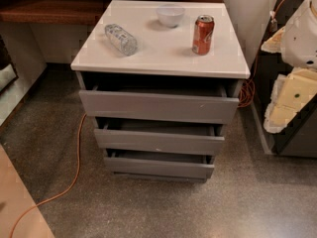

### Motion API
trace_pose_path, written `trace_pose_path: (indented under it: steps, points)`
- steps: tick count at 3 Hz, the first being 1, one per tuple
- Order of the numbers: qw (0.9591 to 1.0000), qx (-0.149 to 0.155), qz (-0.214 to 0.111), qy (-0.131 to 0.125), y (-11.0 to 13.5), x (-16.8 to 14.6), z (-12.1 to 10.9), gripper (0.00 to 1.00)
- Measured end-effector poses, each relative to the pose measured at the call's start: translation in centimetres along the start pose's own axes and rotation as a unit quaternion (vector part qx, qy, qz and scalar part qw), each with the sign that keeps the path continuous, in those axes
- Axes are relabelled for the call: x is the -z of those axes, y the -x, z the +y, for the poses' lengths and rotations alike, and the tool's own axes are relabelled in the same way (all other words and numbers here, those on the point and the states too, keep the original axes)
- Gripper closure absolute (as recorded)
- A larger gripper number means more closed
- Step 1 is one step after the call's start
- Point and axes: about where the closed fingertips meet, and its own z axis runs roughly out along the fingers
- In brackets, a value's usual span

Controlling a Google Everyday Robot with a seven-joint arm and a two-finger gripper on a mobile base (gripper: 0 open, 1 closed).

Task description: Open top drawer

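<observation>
**No handle, little to hook**

Top drawer (158,106) directly beneath the tabletop (163,63), uppermost and widest of three grey fronts. Pincer (291,99) well off to the right of the top drawer, about level with its front, touching nothing. Jaws open.

Likely trouble: no handle to grab, only the upper edge to hook, hence a risk of slipping off the smooth face. With a low aim, risk of pulling the middle drawer (159,142) just below the top drawer instead. With a jerky pull, risk of tipping the upright can (203,34) or rolling the lying bottle (121,38), both above the top drawer.

Long axis left to right across the view. Flat front facing the camera, travel straight out toward it. Possibly already out a little, judging by the dark gap above the front, though hard to say.
</observation>
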Motion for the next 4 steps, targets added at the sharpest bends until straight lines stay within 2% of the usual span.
trace_pose_path:
  steps: [1, 2, 3, 4]
  points:
    - [1.0, 0.0, 0.0, 0.0, 0.0, 0.0, 0.0, 0.0]
    - [0.9997, -0.016, -0.021, -0.001, 0.0, -1.3, -0.8, 0.0]
    - [0.9984, -0.023, -0.051, 0.006, 0.0, -4.0, -1.9, 0.0]
    - [0.9965, 0.009, -0.082, 0.014, 2.6, -8.2, -3.1, 0.0]
